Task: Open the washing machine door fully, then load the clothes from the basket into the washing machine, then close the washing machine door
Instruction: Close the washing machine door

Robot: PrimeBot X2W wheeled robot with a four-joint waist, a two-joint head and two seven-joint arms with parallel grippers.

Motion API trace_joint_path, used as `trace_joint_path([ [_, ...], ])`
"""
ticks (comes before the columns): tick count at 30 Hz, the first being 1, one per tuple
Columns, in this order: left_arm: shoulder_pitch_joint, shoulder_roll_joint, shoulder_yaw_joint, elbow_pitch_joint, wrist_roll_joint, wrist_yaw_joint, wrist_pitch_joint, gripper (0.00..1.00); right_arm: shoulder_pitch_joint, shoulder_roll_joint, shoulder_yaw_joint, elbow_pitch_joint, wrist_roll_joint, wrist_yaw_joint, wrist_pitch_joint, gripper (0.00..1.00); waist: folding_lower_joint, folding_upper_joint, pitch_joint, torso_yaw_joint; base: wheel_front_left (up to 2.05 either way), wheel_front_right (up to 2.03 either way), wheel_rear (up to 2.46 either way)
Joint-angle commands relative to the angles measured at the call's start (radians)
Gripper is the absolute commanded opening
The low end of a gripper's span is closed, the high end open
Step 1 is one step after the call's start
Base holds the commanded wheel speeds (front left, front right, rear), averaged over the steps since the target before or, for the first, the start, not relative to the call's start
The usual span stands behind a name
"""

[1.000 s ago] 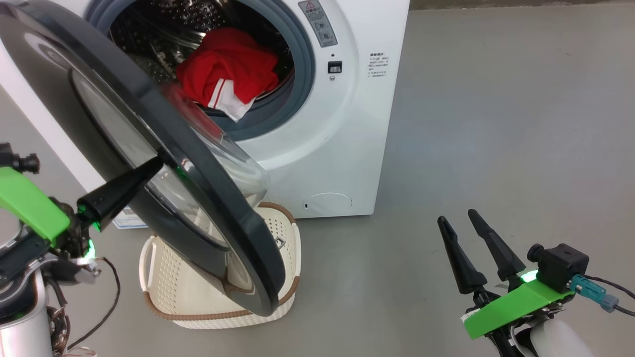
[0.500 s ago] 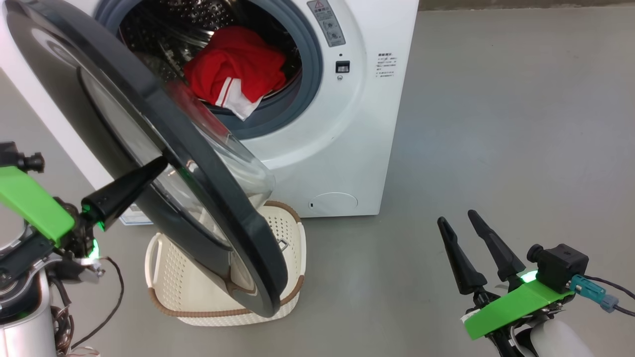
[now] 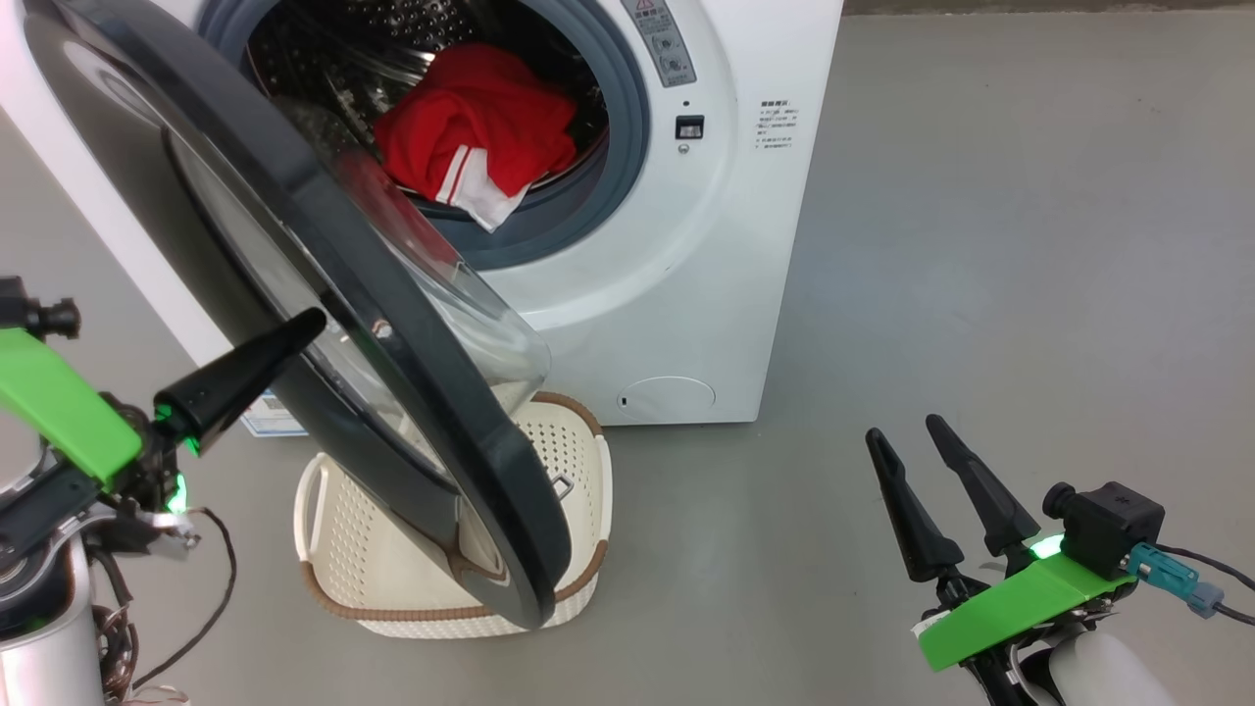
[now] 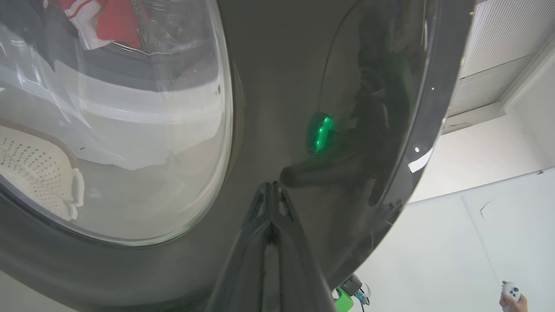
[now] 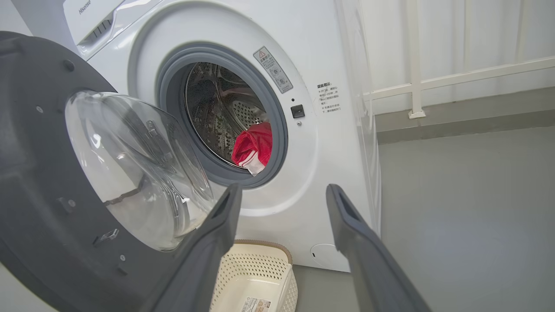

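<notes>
The camera has shifted; the closed left gripper (image 3: 309, 324) still touches the washing machine door (image 3: 461, 461), which stands just to its right. The clothes (image 3: 480, 127) lie in the washing machine (image 3: 686, 294) beyond. The open right gripper (image 3: 902, 428) hangs well apart, near right.

left gripper (image 4: 271, 187): fingers lay pressed together, tips at the glossy black rim
washing machine door (image 4: 277, 86): stood straight ahead of the fingertips
glass bowl (image 4: 130, 151): lay left of the fingers
clothes (image 4: 117, 26): red, seen through the glass, far upper left
basket (image 4: 39, 173): seen through the glass, left
green glow (image 4: 321, 132): reflected just above-right of the tips
</notes>
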Motion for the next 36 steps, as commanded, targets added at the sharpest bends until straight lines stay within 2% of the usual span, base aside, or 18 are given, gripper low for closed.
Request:
trace_joint_path([
  [1,-0.037,0.045,0.036,-0.030,0.008,-0.012,-0.001,0.00,-0.026,-0.005,0.017,-0.023,-0.010,0.002,-0.005,1.00,0.0000,0.0000,-0.002,0.000,0.00,0.00,0.00],
  [8,-0.026,0.056,0.047,-0.036,0.015,-0.026,-0.009,0.00,-0.023,-0.006,0.012,-0.024,-0.010,0.002,-0.005,1.00,0.0000,0.0000,-0.005,0.006,0.00,0.00,0.00],
  [9,-0.024,0.058,0.047,-0.039,0.019,-0.031,-0.013,0.13,-0.022,-0.006,0.011,-0.024,-0.010,0.002,-0.005,1.00,0.0000,0.0000,-0.005,0.007,0.00,0.00,0.00],
  [10,-0.022,0.061,0.048,-0.041,0.024,-0.036,-0.018,0.41,-0.023,-0.007,0.011,-0.023,-0.009,0.002,-0.005,1.00,0.0000,0.0000,-0.005,0.009,0.00,0.00,0.00],
  [11,-0.020,0.063,0.049,-0.042,0.029,-0.041,-0.023,0.61,-0.023,-0.007,0.010,-0.023,-0.009,0.002,-0.005,1.00,0.0000,0.0000,-0.005,0.010,0.00,0.00,0.00],
  [12,-0.017,0.065,0.049,-0.043,0.032,-0.047,-0.026,0.87,-0.023,-0.007,0.010,-0.023,-0.009,0.002,-0.005,1.00,0.0000,0.0000,-0.006,0.011,0.00,0.00,0.00],
  [13,-0.014,0.067,0.049,-0.045,0.037,-0.055,-0.029,1.00,-0.023,-0.007,0.009,-0.023,-0.009,0.002,-0.005,1.00,0.0000,0.0000,-0.006,0.012,0.00,0.00,0.00],
  [27,0.062,0.100,0.067,-0.099,0.147,-0.212,-0.165,1.00,-0.021,-0.005,0.002,-0.029,-0.012,0.002,-0.005,1.00,0.0000,0.0000,-0.005,0.015,0.00,0.00,0.00],
  [33,0.134,0.099,0.075,-0.137,0.204,-0.247,-0.273,1.00,-0.028,-0.007,-0.001,-0.034,-0.012,0.002,-0.005,1.00,0.0000,0.0000,0.007,0.007,0.00,0.00,0.00],
  [35,0.163,0.103,0.073,-0.152,0.236,-0.253,-0.331,1.00,-0.029,-0.008,-0.004,-0.036,-0.013,0.002,-0.005,1.00,0.0000,0.0000,0.011,0.004,0.00,0.00,0.00],
  [36,0.191,0.115,0.061,-0.168,0.279,-0.255,-0.398,1.00,-0.030,-0.008,-0.006,-0.037,-0.014,0.002,-0.005,1.00,0.0000,0.0000,0.014,0.002,0.00,0.00,0.00],
])
